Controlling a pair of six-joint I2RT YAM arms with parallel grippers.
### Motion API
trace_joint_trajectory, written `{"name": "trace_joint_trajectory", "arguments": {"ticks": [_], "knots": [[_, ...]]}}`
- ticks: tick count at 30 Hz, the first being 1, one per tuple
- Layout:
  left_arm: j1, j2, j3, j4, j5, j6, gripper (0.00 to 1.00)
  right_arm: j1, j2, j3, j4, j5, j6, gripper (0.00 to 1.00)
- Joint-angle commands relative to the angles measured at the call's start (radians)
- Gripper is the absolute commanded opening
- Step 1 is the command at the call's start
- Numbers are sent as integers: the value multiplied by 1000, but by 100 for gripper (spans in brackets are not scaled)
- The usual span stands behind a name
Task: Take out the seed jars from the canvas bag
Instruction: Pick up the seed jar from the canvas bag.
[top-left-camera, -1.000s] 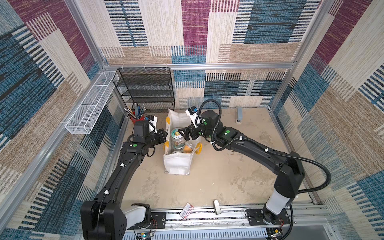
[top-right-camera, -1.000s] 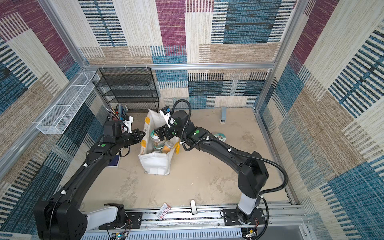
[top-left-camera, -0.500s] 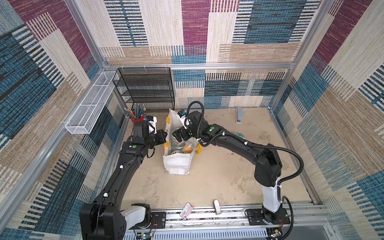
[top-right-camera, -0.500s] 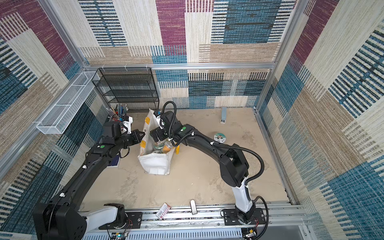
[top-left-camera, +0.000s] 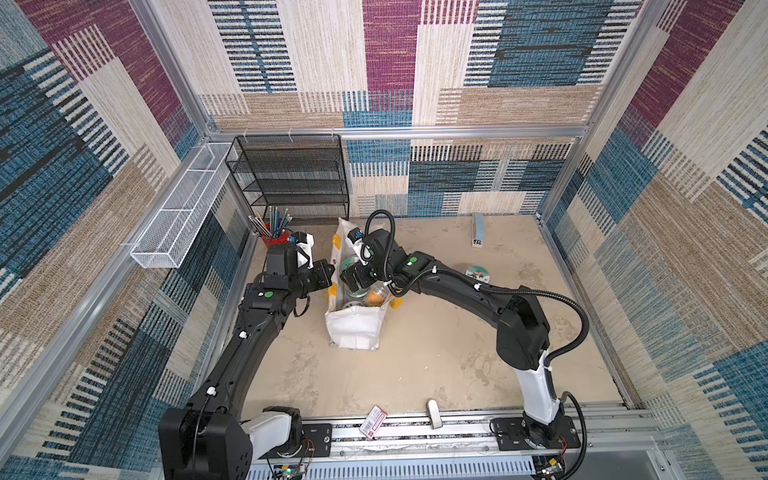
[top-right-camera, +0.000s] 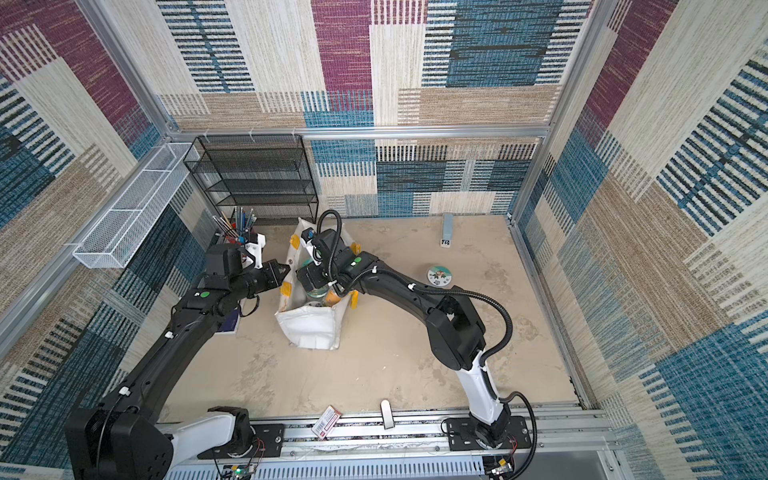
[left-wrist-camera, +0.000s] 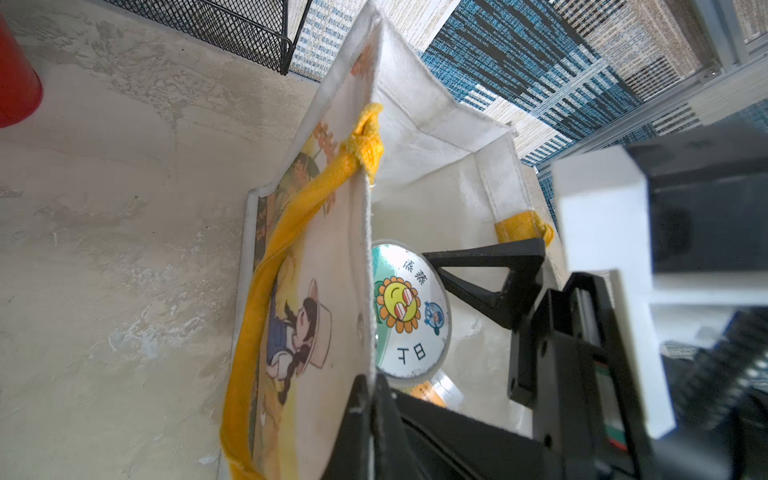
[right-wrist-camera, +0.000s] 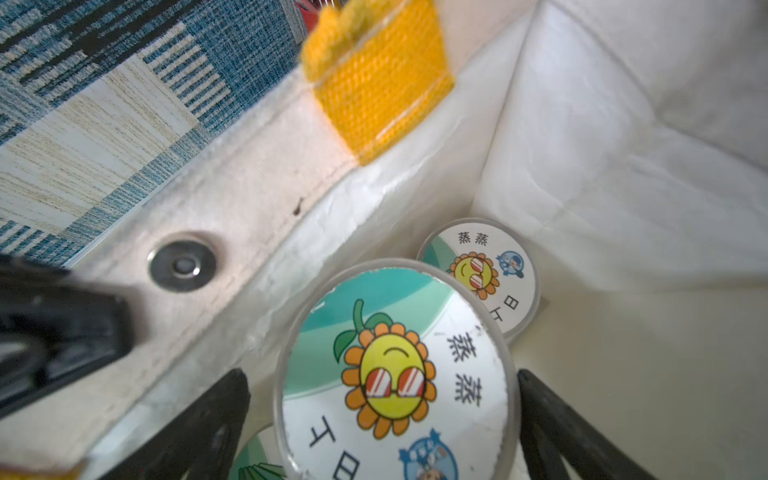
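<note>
Since the earlier frame the right arm has folded its elbow inward and carried the right gripper deeper into the mouth of the canvas bag; the left arm has not moved. The jaws of the right gripper stand fully apart and hold nothing yet.

Directly ahead of it, between the two jaws, is a seed jar. It is upright with its top toward the wrist, so its long axis runs along the line of approach, and one jaw waits at each side. Whether the pads already touch it I cannot tell.

A second jar sits just beyond, in the bag's corner. The left gripper, beside the right one, is clamped on the rim of the bag wall and keeps the mouth open.

I judge that the next move is to close the right gripper. Another jar already stands on the table, well to the right of the right gripper.
</note>
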Motion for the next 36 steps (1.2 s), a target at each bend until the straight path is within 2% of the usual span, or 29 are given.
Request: {"name": "trace_joint_trajectory", "arguments": {"ticks": [1, 6, 10, 18, 26, 36], "knots": [[1, -2, -4, 6, 17, 5, 0, 3, 18, 13, -19, 42, 2, 99], [0, -6, -5, 5, 15, 6, 0, 7, 44, 34, -26, 97, 1, 100], [1, -8, -4, 5, 15, 6, 0, 6, 47, 40, -24, 137, 4, 92], [0, -4, -8, 5, 14, 6, 0, 7, -7, 14, 32, 144, 17, 87], [0, -1, -4, -4, 5, 11, 0, 6, -137, -48, 100, 131, 12, 87], [1, 1, -4, -13, -8, 17, 0, 5, -367, -180, 158, 227, -25, 86]]}}
